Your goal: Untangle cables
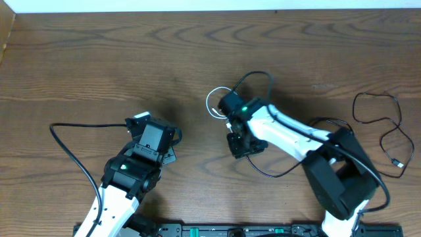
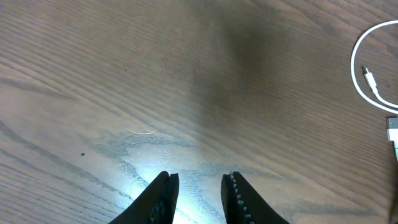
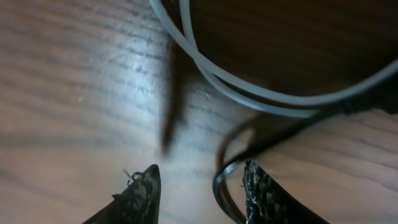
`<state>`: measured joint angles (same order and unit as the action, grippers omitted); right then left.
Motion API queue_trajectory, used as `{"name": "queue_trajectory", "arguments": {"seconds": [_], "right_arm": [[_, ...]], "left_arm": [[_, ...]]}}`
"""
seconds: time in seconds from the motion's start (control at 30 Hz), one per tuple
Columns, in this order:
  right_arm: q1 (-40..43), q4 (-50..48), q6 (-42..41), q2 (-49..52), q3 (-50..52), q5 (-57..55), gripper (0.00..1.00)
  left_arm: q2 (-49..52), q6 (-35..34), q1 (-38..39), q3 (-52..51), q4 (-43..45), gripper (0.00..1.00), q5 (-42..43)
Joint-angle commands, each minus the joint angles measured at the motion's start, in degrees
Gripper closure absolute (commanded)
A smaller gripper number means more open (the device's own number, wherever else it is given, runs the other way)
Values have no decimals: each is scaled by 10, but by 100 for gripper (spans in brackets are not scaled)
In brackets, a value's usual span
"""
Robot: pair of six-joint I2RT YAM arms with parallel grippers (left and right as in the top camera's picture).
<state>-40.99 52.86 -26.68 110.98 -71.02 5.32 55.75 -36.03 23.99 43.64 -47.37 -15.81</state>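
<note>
R gripper (image 3: 200, 167) spread, blk cable (image 3: 217, 179) between

Far left open, centre and right cluttered.
Bare table (image 1: 99, 59) runs across the far side and far left, and there is a passable gap between left arm (image 1: 125, 174) and right arm (image 1: 289, 135). Blocking: white cable (image 2: 352, 65) loop and black cable (image 1: 256, 72) loop at centre; right arm spans near right; black cable (image 1: 398, 112) sprawls at right edge.

No writing, label, brand, number or sign is readable on the cables (image 3: 214, 78), arms (image 1: 289, 131) or counter (image 1: 99, 59).
</note>
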Motion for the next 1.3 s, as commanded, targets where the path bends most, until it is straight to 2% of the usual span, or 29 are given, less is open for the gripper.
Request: {"name": "queue_trajectory", "arguments": {"seconds": [0.0, 0.1, 0.23, 0.47, 0.6, 0.73, 1.0, 1.27], "right_arm": [[-22, -5, -72, 20, 3, -61, 62], [-32, -7, -100, 33, 3, -87, 72], [-37, -8, -100, 35, 3, -87, 99], [-25, 8, -99, 18, 0, -84, 99], [17, 27, -75, -40, -2, -91, 99], [86, 45, -56, -125, -2, -153, 99], [299, 48, 36, -252, -2, -205, 99], [560, 19, 65, -263, -2, -245, 99]], "left_arm": [[1, -3, -3, 5, -2, 71, -14], [1, -3, -3, 5, -2, 71, -14], [1, -3, -3, 5, -2, 71, -14], [1, -3, -3, 5, -2, 71, -14], [1, -3, -3, 5, -2, 71, -14], [1, -3, -3, 5, -4, 71, -14], [1, -3, -3, 5, -4, 71, -14], [1, -3, -3, 5, -8, 71, -13]]}}
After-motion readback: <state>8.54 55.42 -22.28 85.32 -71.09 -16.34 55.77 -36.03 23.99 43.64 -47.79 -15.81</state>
